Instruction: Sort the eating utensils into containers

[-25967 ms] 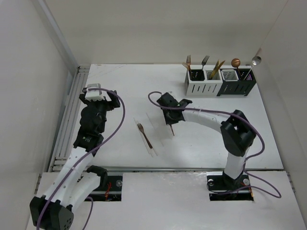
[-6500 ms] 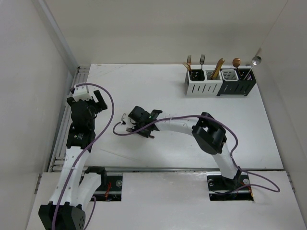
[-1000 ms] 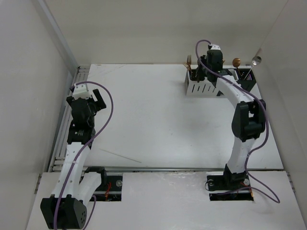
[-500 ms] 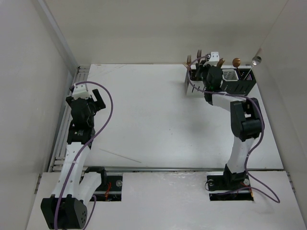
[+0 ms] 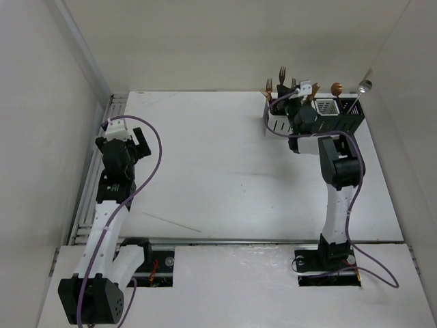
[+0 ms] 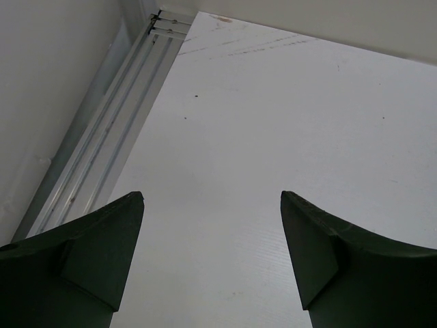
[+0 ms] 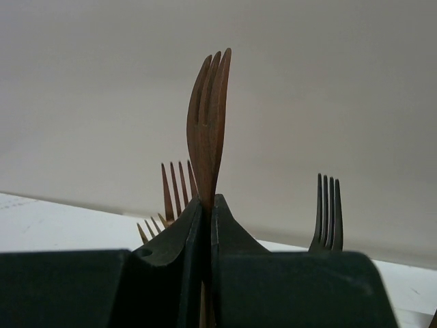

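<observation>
Our right pincer (image 7: 207, 205) is shut tight on a copper fork (image 7: 210, 116). The handle is pinched between the two fingers and the tines stand straight up out of the top of the grip. The fork's long axis runs vertical, so the handle end points down, out of sight below the fingers.

From overhead, this pincer (image 5: 292, 104) sits in the upper right of the frame, right over the white end of the row of boxes (image 5: 339, 124). The held fork (image 5: 282, 74) rises a little higher than the others standing there. Behind it, in the wrist view, a second copper fork (image 7: 176, 191) shows to the left and a dark-looking fork (image 7: 328, 212) to the right, both upright.

The move ahead turns on one thing, we judge: the white box lies directly beneath the grip, so the fork only has to go straight down along its own axis. Whether the handle tip is already inside a slot, we cannot tell.

Our left pincer (image 6: 212, 198) hangs open over bare tabletop (image 6: 273, 123) at the far left of the overhead frame — well apart from the boxes, holding nothing.
</observation>
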Available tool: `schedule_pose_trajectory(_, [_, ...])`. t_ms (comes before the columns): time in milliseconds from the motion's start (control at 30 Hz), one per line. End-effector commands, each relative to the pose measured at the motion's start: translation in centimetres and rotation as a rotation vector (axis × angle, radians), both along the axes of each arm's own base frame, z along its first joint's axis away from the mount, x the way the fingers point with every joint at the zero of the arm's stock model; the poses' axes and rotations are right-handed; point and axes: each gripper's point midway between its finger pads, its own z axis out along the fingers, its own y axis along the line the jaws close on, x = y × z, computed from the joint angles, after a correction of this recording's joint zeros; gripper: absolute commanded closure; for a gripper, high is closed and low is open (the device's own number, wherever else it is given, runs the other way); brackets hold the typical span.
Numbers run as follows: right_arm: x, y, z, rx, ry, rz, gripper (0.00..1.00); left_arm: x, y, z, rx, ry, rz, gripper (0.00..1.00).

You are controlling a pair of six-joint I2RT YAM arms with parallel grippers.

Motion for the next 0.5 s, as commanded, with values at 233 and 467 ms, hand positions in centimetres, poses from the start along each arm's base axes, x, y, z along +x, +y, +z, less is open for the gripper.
schedule_pose_trajectory(233, [-1.6,0.4,1.4,-0.096,-0.272,0.041,1.0,0.5,0.5,1.7,0.009,-0.037,0.012,0.2])
schedule_pose_trajectory(467, [-2.4,-0.3,1.7,-0.077,-0.292,0.01,0.6,0.5,0.5,1.7,0.009,-0.037,0.012,0.2])
